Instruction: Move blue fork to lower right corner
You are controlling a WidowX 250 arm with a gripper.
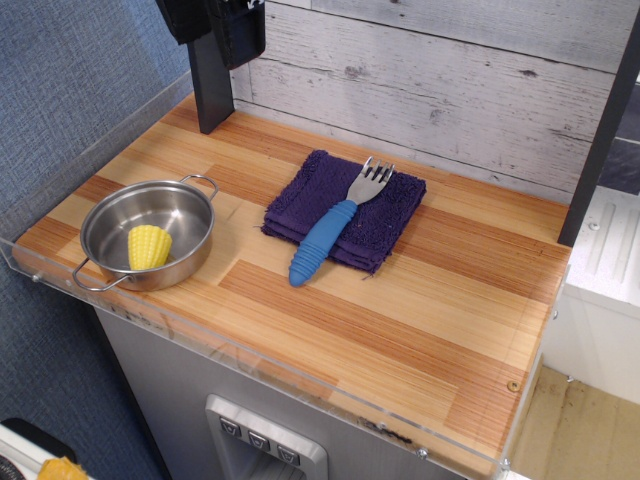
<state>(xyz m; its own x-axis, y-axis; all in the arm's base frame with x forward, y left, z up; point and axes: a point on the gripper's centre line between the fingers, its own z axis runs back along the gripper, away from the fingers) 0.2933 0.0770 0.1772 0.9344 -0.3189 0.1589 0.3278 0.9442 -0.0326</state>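
The blue fork [332,229] lies slanted across a folded purple cloth [345,209] in the middle of the wooden countertop. Its grey tines point to the back right and its blue handle tip rests on the wood in front of the cloth. The lower right corner [505,400] of the striped countertop shows a small round screw mark and clear acrylic edging. My gripper [215,25] is the black shape at the top left, high above the back left of the counter, far from the fork. It is cut off by the frame's top edge, so only the lower ends of its jaws show.
A steel pot [150,233] with a yellow corn piece [148,247] inside stands at the front left. A dark post [211,85] rises at the back left. A grey plank wall runs along the back and a dark post [600,140] stands at the right.
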